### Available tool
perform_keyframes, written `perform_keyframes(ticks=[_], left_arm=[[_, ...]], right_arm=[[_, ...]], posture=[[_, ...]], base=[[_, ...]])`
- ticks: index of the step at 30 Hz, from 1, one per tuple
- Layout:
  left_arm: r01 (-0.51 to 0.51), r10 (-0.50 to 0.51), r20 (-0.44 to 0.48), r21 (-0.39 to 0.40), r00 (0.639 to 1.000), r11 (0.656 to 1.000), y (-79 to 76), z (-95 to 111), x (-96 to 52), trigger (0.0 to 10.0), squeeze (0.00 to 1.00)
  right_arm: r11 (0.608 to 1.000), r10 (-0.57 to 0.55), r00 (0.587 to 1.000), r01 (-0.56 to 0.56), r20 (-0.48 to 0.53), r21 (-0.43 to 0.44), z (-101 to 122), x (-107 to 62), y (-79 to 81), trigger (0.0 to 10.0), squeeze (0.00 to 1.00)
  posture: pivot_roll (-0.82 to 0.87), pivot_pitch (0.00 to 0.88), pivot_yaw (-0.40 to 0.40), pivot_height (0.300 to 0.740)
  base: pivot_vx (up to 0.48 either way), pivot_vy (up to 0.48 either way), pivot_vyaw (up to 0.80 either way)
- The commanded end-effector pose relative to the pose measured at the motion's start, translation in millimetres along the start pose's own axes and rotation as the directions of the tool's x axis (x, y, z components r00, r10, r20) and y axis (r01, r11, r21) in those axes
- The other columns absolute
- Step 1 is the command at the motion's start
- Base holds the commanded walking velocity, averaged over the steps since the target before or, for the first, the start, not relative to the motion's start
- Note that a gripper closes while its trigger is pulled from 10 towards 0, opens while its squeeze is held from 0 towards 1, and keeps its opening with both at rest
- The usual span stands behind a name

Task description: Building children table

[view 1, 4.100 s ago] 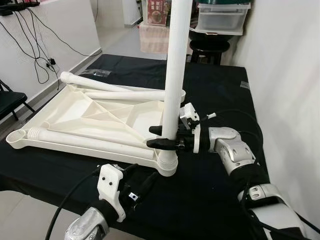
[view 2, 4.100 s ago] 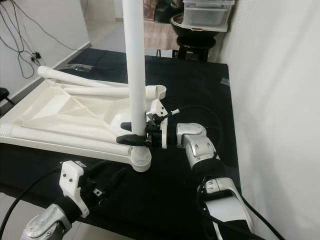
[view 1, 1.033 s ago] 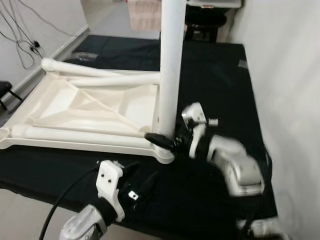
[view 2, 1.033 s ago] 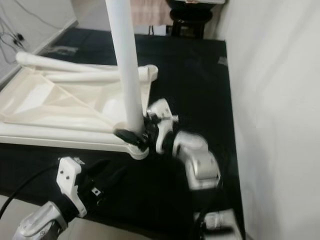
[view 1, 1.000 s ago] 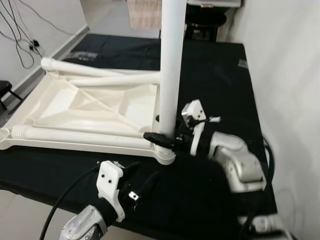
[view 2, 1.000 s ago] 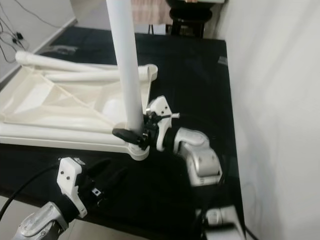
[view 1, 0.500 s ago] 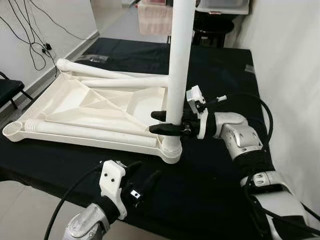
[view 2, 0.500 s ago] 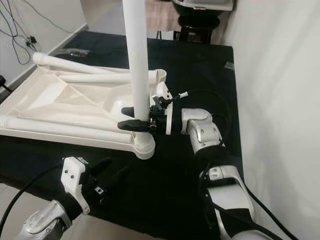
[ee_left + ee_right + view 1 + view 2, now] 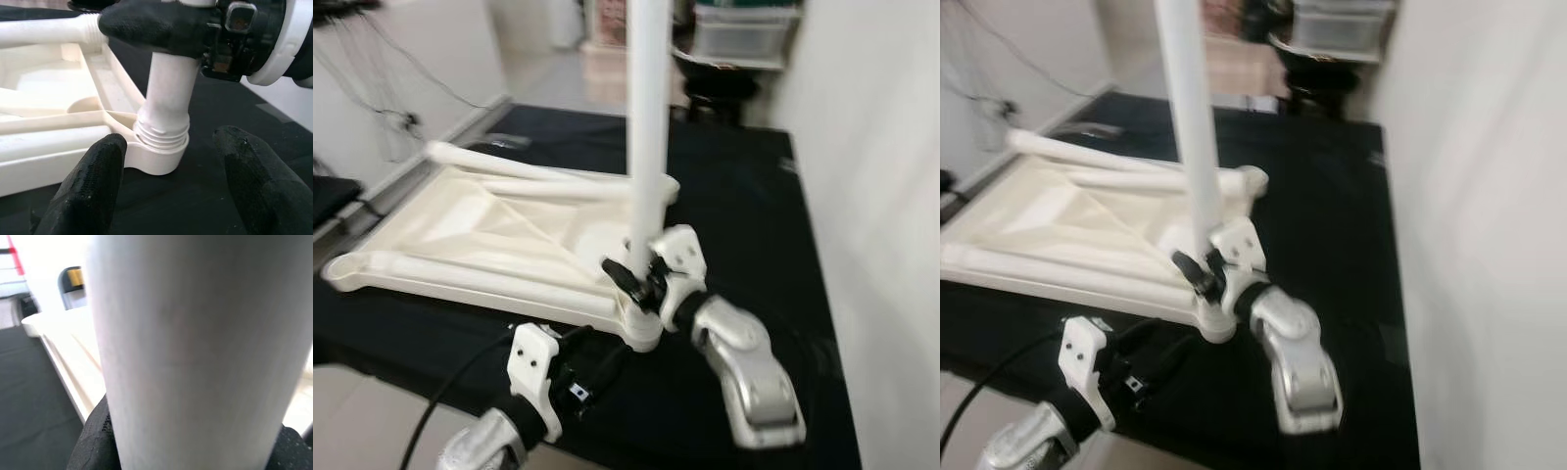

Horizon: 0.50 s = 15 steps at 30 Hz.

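Right gripper (image 9: 628, 275) lower — leg (image 9: 647, 147) clamped

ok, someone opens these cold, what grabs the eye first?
The tall white table leg standing upright in the near corner socket of the upturned white tabletop, with the right gripper clamped on it low down. Next, the left gripper, open and just short of that socket, over the black cloth.

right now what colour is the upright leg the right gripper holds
White, the upright leg shows best in the left eye view, clamped by the right gripper.
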<state>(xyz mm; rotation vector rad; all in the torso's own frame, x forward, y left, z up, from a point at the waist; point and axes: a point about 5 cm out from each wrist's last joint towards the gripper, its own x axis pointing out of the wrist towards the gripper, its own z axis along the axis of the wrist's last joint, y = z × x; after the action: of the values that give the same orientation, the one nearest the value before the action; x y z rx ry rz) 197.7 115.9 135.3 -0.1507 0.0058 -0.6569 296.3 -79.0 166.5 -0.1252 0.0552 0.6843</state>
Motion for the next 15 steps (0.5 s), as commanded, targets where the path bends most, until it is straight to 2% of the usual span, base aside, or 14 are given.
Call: perform_keyframes(ticks=[1,4,5,8,9,10,11,13,14,15], left_arm=[[0.026,-0.026,-0.024,-0.010,0.999,1.000,1.2,-3.1,0.2,10.0,0.00],[0.030,-0.030,-0.027,-0.004,0.999,1.000,1.2,-3.2,0.2,10.0,0.00],[0.015,-0.015,-0.020,-0.008,1.000,1.000,2.1,-3.0,-0.2,10.0,0.00],[0.000,0.000,-0.013,-0.005,1.000,1.000,2.9,-2.7,-0.5,10.0,0.00],[-0.006,0.006,-0.009,-0.003,1.000,1.000,3.5,-2.4,0.1,10.0,0.00],[-0.006,0.006,-0.009,-0.003,1.000,1.000,3.5,-2.4,0.1,10.0,0.00],[-0.005,0.005,-0.009,-0.002,1.000,1.000,3.7,-2.3,1.0,10.0,0.00],[-0.003,0.003,-0.008,-0.002,1.000,1.000,3.8,-2.5,2.6,10.0,0.00],[-0.006,0.006,-0.007,0.000,1.000,1.000,3.9,-2.5,3.1,10.0,0.00],[-0.007,0.007,-0.007,0.002,1.000,1.000,3.9,-2.4,3.4,10.0,0.00]], right_arm=[[0.999,0.002,0.986,0.003,-0.165,0.034,-36.2,2.6,-14.9,0.0,0.00],[0.999,0.027,0.988,-0.023,-0.150,0.031,-33.3,7.8,-13.6,0.0,0.00],[0.999,0.011,0.990,-0.006,-0.139,0.037,-31.8,9.2,-16.5,10.0,0.00],[0.999,0.016,0.993,-0.010,-0.113,0.048,-29.5,10.5,-17.6,10.0,0.00],[0.996,0.021,0.996,-0.013,-0.087,0.083,-24.4,10.4,-15.3,10.0,1.00],[0.996,0.021,0.996,-0.013,-0.087,0.083,-24.4,10.4,-15.3,10.0,1.00],[0.986,0.122,0.992,-0.119,-0.018,0.113,-14.3,12.6,-11.9,10.0,1.00],[0.930,0.346,0.934,-0.354,0.091,0.097,2.9,14.8,-8.3,10.0,1.00],[0.896,0.438,0.893,-0.443,0.103,0.036,9.2,16.7,-12.0,10.0,0.00],[0.875,0.482,0.871,-0.484,0.097,-0.004,12.1,17.6,-15.1,10.0,0.00]], posture=[[0.02,0.104,0.003,0.740],[0.01,0.104,0.007,0.740],[0.02,0.108,0.006,0.740],[0.02,0.106,0.005,0.740],[0.01,0.099,0.001,0.740],[0.01,0.099,0.001,0.740],[0.01,0.097,0.004,0.740],[0.01,0.094,0.005,0.740],[0.01,0.089,0.006,0.740],[0.01,0.089,0.006,0.740]], base=[[0.000,0.000,0.00],[0.000,0.000,0.00],[0.000,0.000,0.00],[0.000,0.000,0.00],[0.000,0.000,0.00],[0.000,0.000,0.00],[0.000,0.000,0.00],[0.000,0.000,0.00],[0.000,0.000,0.00],[0.000,0.000,0.00]])
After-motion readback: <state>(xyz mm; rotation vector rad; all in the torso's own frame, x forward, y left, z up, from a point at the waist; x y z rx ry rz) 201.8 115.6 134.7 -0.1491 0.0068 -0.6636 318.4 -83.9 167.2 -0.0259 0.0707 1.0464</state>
